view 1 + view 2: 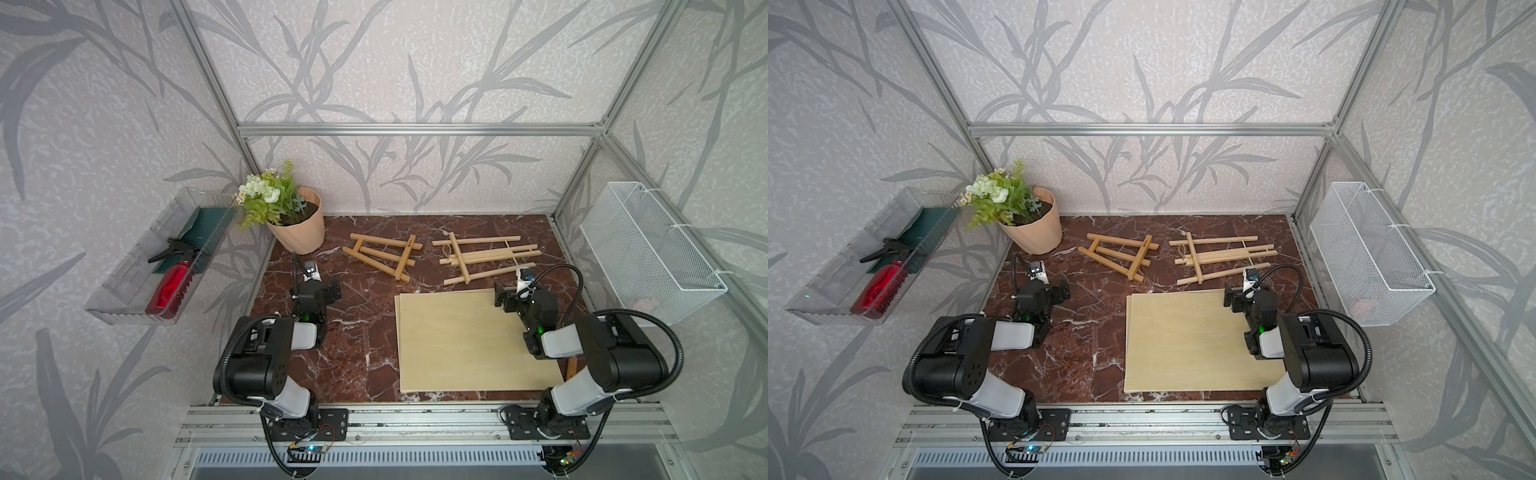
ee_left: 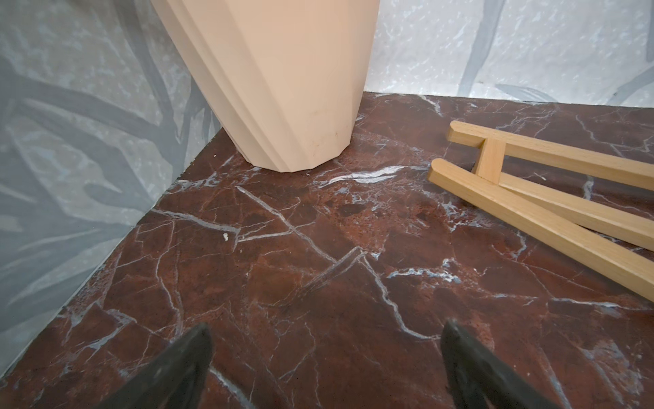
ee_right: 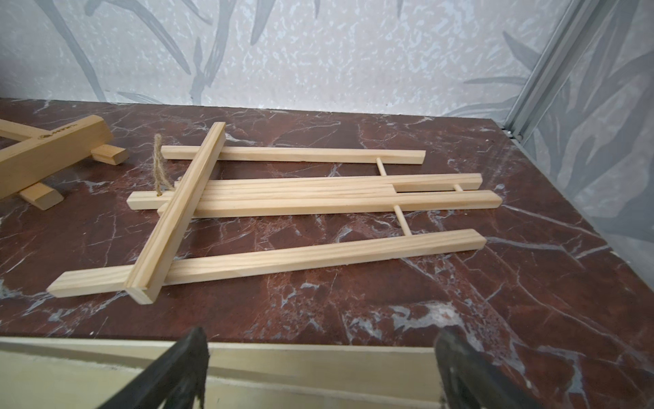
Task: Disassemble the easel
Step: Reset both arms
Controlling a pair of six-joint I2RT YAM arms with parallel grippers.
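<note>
While both arms sit low over the marbled worktop [image 1: 357, 332], neither claw holds anything. The left claw [image 2: 325, 327] is spread wide above bare worktop, near the pink flower pot [image 1: 297, 232] in the far left corner. The right claw [image 3: 320, 333] is just as wide and is poised over the far right corner of the plywood board [image 1: 457, 345], facing the pale easel [image 1: 484, 257]. That easel lies flat at the far right of the worktop, just beyond the board, with a cross bar [image 3: 177, 212] laid over its long strips and a twine loop [image 3: 158, 166] at its left end. A darker easel [image 1: 382, 256] lies flat to its left, between it and the pot, and the two do not touch.
</note>
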